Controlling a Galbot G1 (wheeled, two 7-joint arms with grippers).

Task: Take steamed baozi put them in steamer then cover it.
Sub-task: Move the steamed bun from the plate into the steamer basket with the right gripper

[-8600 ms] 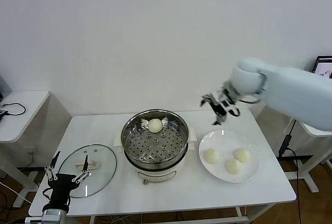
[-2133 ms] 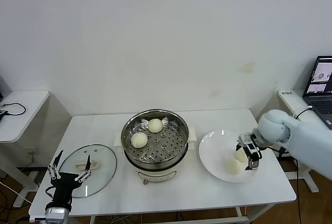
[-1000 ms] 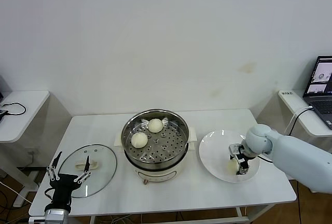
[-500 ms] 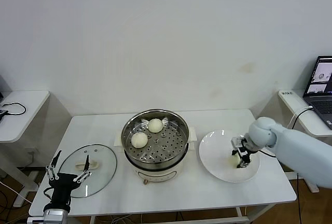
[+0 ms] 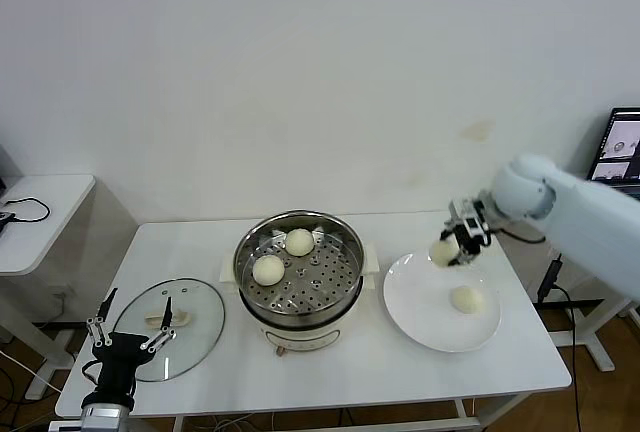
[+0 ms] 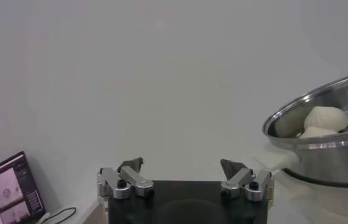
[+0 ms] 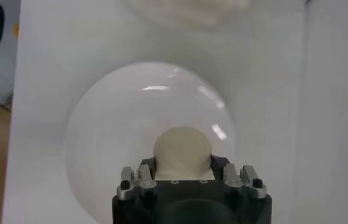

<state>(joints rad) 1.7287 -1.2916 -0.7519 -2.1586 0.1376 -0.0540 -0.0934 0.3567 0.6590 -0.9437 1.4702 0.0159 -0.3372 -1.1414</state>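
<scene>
Now right gripper (image 5: 449, 248) jaws clamp a baozi (image 5: 442, 250) above the plate (image 5: 420, 304).

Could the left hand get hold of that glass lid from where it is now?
Probably yes. The left hand hovers open at the near edge of the glass lid, which lies flat on the table with its handle uncovered. Nothing stands between them, and the right hand is busy holding a bun.
</scene>
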